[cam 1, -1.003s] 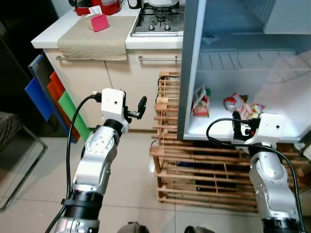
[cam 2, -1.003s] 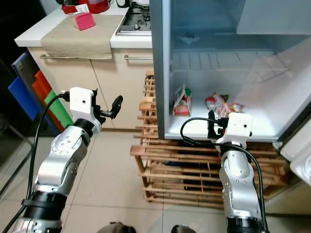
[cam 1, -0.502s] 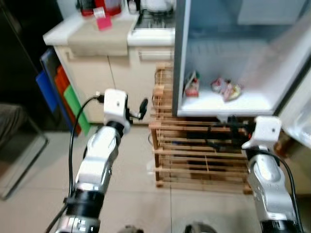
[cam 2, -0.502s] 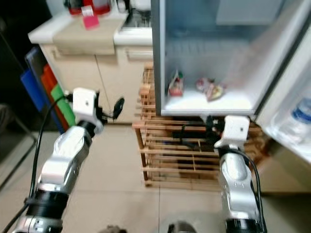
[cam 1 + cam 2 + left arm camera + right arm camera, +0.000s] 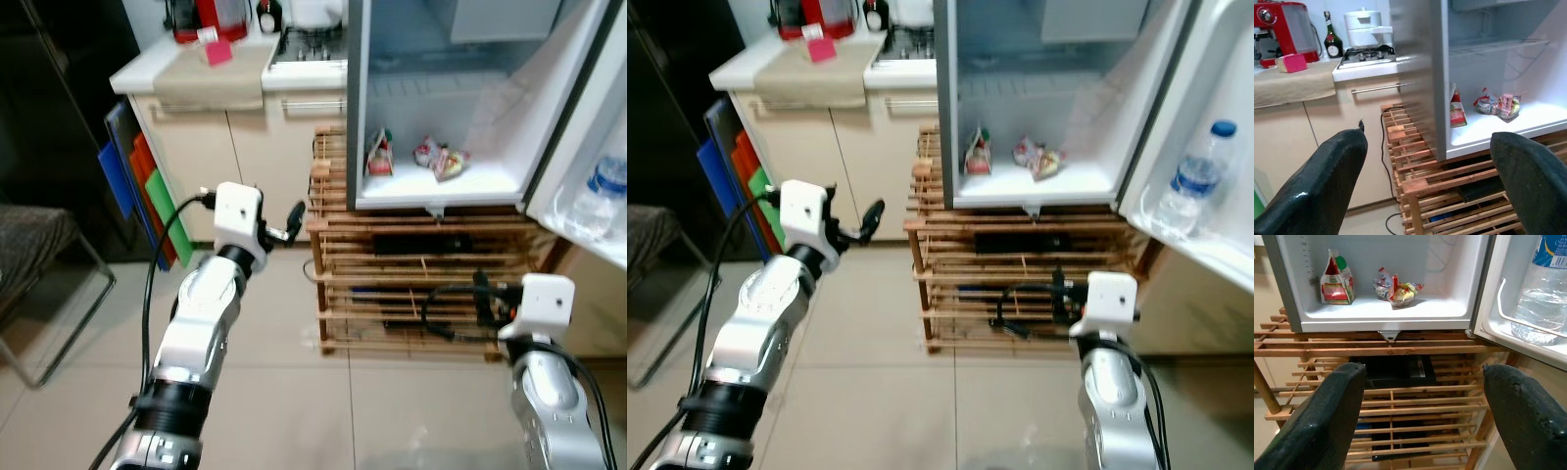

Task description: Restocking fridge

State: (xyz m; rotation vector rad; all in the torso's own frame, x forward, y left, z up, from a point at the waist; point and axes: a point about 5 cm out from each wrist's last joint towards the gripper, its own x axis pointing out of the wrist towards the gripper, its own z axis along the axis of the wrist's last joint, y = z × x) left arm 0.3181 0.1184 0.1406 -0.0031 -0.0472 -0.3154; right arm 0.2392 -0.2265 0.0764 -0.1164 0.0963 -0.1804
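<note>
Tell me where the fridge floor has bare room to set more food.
Free: the fridge floor right of the snack packets, toward the door hinge, and the front strip. Crowded: the left, where the carton stands beside the packets.

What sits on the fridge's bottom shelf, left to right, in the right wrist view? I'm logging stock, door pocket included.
Carton → small pile of snack packets → water bottle in the door pocket, all within the open fridge.
</note>
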